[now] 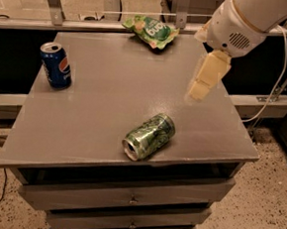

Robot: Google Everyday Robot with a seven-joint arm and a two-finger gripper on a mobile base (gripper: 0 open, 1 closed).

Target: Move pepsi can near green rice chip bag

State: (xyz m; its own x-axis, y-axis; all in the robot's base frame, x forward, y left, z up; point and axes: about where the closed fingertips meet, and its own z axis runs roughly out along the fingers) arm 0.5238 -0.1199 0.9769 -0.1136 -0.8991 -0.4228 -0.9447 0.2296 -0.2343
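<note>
pepsi can (56, 66): upright, left edge
chip bag (151, 31): far edge, middle
green can (148, 136): on its side, front edge
my gripper (206, 76): above right edge — openness: open

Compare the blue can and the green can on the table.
The blue can stands upright near the left edge of the table; the green can lies on its side near the front edge. The blue can carries a round logo; the green can has a mottled green pattern. Both are soda cans of similar size. The gripper hangs over the table's right side, touching neither.
</note>
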